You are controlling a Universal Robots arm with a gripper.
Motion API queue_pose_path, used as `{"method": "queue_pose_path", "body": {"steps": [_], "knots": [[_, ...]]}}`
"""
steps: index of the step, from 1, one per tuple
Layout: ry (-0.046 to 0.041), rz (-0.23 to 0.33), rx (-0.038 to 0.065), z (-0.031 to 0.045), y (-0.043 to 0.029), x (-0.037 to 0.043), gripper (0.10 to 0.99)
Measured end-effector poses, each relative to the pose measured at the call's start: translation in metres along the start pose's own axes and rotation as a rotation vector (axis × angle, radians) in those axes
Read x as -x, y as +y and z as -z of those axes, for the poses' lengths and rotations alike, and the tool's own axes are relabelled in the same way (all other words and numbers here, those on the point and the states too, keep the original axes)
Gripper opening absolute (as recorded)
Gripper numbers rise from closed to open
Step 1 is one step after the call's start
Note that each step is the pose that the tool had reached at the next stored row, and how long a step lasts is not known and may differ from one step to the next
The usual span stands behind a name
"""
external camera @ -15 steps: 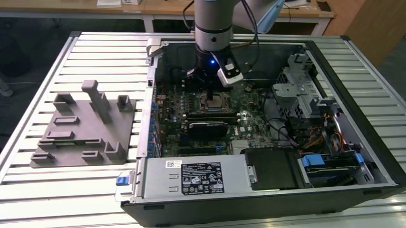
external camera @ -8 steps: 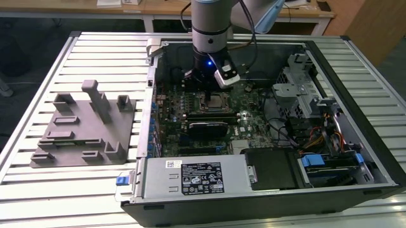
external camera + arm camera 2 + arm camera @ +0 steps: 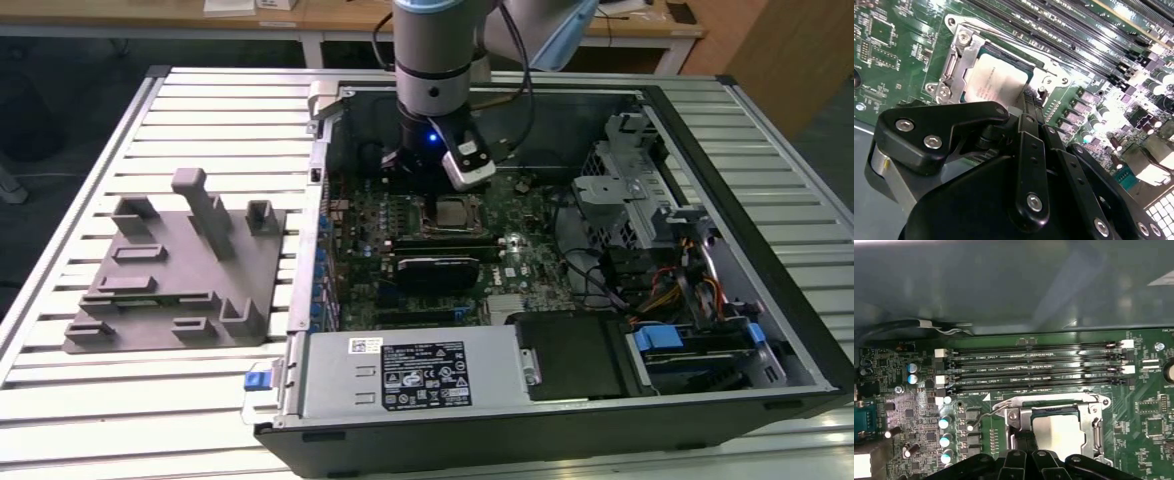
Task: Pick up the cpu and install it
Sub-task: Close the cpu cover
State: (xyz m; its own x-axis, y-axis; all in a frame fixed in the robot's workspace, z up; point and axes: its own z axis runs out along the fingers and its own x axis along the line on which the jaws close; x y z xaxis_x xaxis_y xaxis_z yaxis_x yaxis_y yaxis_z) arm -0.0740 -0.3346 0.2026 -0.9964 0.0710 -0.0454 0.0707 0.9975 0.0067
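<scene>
The cpu (image 3: 454, 212) (image 3: 996, 80) (image 3: 1059, 432), a small square chip with a pale silver top, lies flat in the metal-framed socket (image 3: 1089, 415) on the green motherboard (image 3: 527, 215). In the exterior view my gripper (image 3: 435, 178) hangs inside the open computer case, just above the socket. In both wrist views the black fingers (image 3: 1030, 107) stand close together, shut, and hold nothing. The gripper (image 3: 1029, 97) (image 3: 1024, 442) has its tips at the chip's edge. I cannot tell whether they touch it.
A large grey plastic block with upright tabs (image 3: 174, 270) sits on the slatted table at the exterior view's left. The case (image 3: 747, 230) holds a power supply (image 3: 400, 370), a black ribbed module (image 3: 434, 270), a drive cage (image 3: 627, 180) and cables. Memory slots (image 3: 1034, 365) run beside the socket.
</scene>
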Motion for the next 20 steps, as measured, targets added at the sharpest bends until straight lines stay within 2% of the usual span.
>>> {"method": "queue_pose_path", "body": {"steps": [20], "knots": [[0.0000, 0.000, 0.000, -0.0047, -0.0003, -0.0033, 0.106]]}}
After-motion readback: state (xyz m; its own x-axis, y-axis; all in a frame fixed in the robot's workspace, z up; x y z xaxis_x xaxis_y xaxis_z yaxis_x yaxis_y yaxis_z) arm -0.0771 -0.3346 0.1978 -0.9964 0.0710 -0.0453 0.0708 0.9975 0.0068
